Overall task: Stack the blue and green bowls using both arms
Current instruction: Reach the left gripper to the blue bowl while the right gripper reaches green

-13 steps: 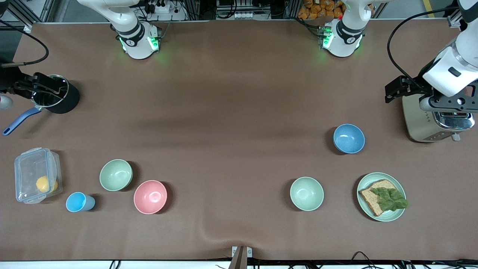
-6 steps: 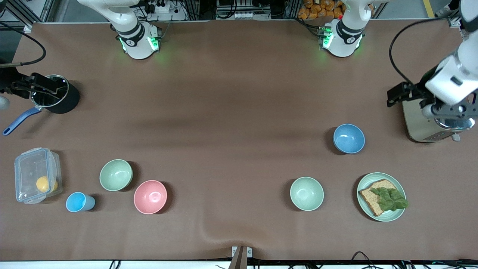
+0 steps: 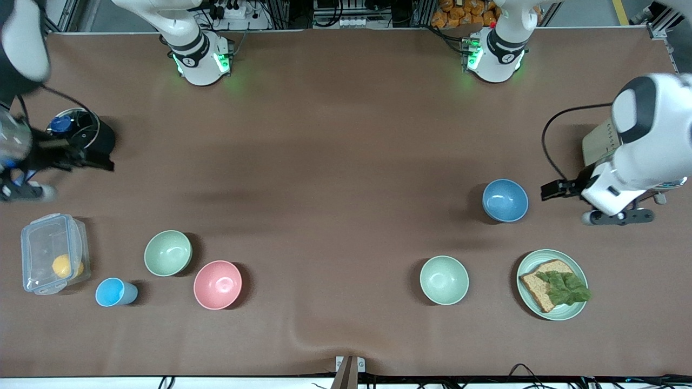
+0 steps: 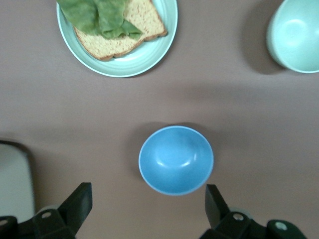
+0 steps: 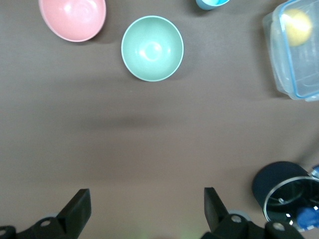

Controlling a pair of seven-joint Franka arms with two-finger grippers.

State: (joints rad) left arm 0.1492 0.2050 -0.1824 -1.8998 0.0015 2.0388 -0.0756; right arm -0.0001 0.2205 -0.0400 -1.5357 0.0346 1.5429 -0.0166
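Brown table [image 3: 346, 162] fills the front view. With the blue bowl [image 3: 505, 200] as landmark: it sits upright toward the left arm's end, and the left gripper [image 3: 616, 217] hangs in the air just beside it, toward that same end, in front of a toaster [image 3: 597, 145]. A pale mint bowl [image 3: 444, 280] lies nearer the camera than the blue bowl, and a plate [image 3: 574, 313] with bread [image 3: 540, 292] and lettuce [image 3: 565, 288] is also nearer. The green bowl [image 3: 168, 253] stands well apart from the blue bowl, toward the right arm's end, with a pink bowl [image 3: 217, 284] just beside it, then a blue cup [image 3: 115, 292] and a clear box [image 3: 53, 253] holding a yellow fruit [image 3: 62, 265]. The right gripper [image 3: 24, 190] hovers farther from the camera than the box, beside a black pot [image 3: 86, 136].

Left wrist view: the blue bowl [image 4: 176, 160] sits upright and empty between the widely spread fingers [image 4: 76, 206], which do not touch it. The plate [image 4: 149, 55] and mint bowl [image 4: 295, 35] are nearby.

Right wrist view: the fingers [image 5: 77, 211] are spread wide over bare table, holding nothing. The green bowl [image 5: 152, 48] sits well apart from them, beside the pink bowl [image 5: 73, 18], the box [image 5: 294, 50] and the pot [image 5: 281, 196].
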